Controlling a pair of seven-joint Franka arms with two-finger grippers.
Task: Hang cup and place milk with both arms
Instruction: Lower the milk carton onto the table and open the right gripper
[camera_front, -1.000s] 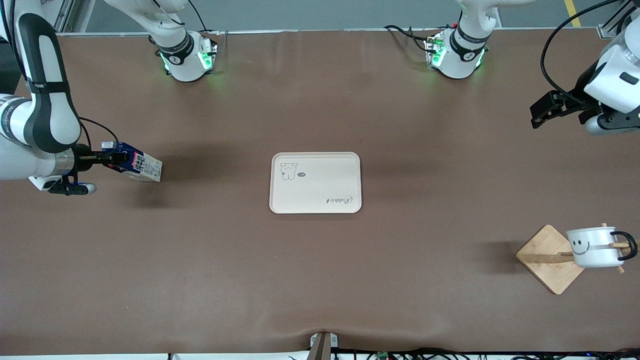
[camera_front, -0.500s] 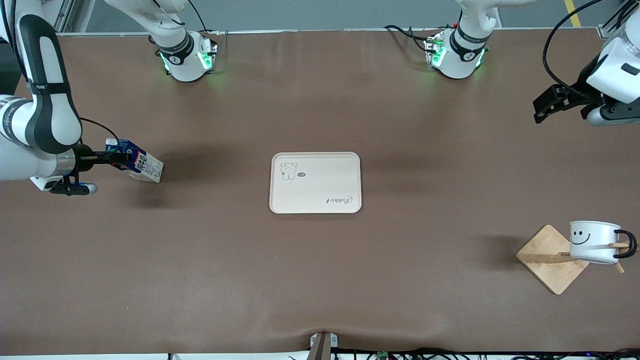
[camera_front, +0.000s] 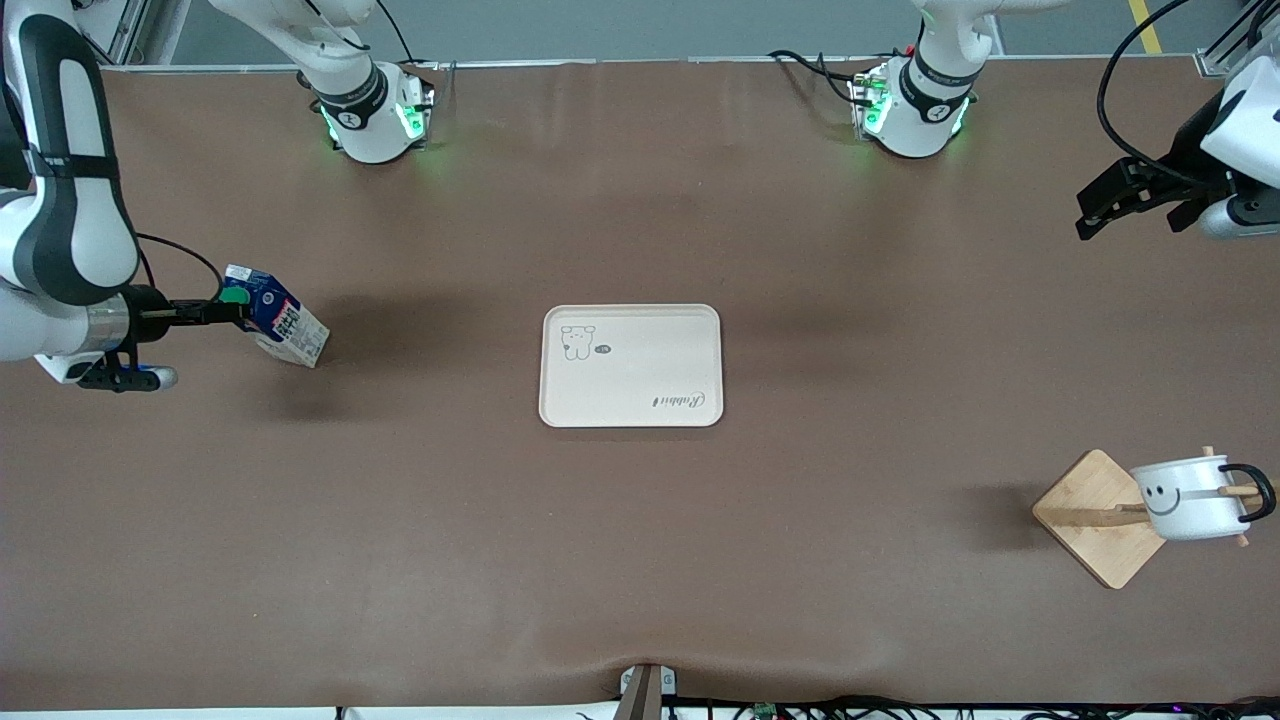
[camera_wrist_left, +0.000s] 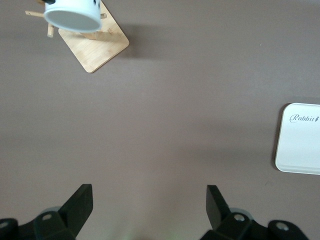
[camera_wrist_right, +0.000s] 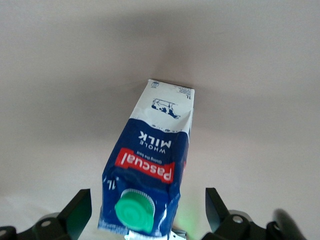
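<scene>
The milk, a dark-blue carton with a green cap, is on the table at the right arm's end and looks tilted. My right gripper is at its capped top. In the right wrist view the carton lies between the open fingers of my right gripper, with gaps on both sides. The cup, white with a smiley face, hangs by its black handle on a peg of the wooden rack; it also shows in the left wrist view. My left gripper is open and empty, over the table's left arm end.
A cream tray with a small bear print lies at the table's middle; its corner shows in the left wrist view. The rack's square wooden base stands near the table's edge at the left arm's end.
The right arm opened its gripper fully and the carton turned so its green cap shows. The left gripper moved toward the table's end. The cup swung on its peg.
</scene>
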